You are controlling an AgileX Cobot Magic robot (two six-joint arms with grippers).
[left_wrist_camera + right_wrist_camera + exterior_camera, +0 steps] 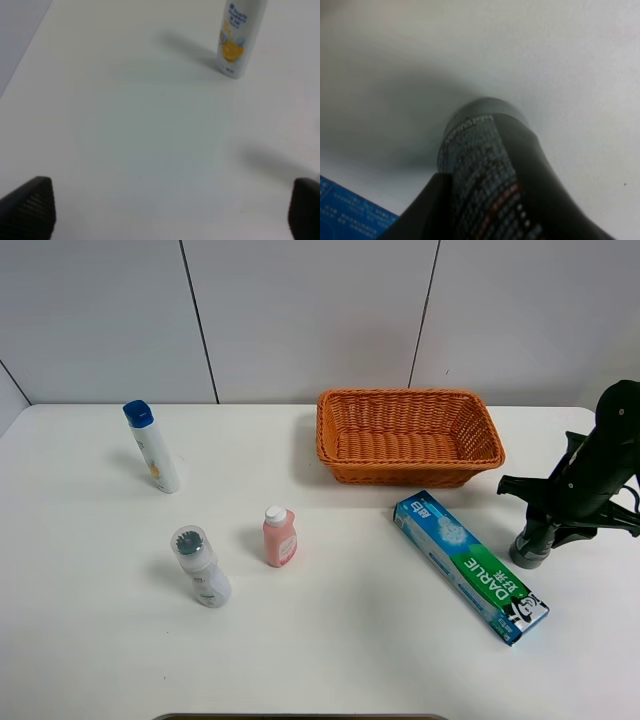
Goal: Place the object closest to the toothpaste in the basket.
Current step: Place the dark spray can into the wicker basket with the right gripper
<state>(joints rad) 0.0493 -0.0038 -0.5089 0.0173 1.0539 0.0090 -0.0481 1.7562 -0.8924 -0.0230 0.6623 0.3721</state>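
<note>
1. Dark cylindrical container (529, 548): judged the task's thing, as nothing stands nearer the toothpaste. It is upright on the desk (330, 640), directly at the right jaws. The right wrist view is partly taken up by its round base and dark, printed side. The right jaws are closed on it.
2. Toothpaste box (470, 566): lies flat, just beside the right jaws on their inner side.
3. Basket (400, 472): beyond the box, well apart from the right jaws.
4. Left jaws: wide apart, holding nothing. A white bottle with a blue cap (237, 35) stands well ahead of them.
5. Pink bottle (280, 537) and grey-capped bottle (201, 567): far from the right jaws, not wanted.

Handling note: grip the container's body squarely and confirm the hold. Lift straight up so the box is not nudged, then carry it over the basket's near rim before releasing.
</note>
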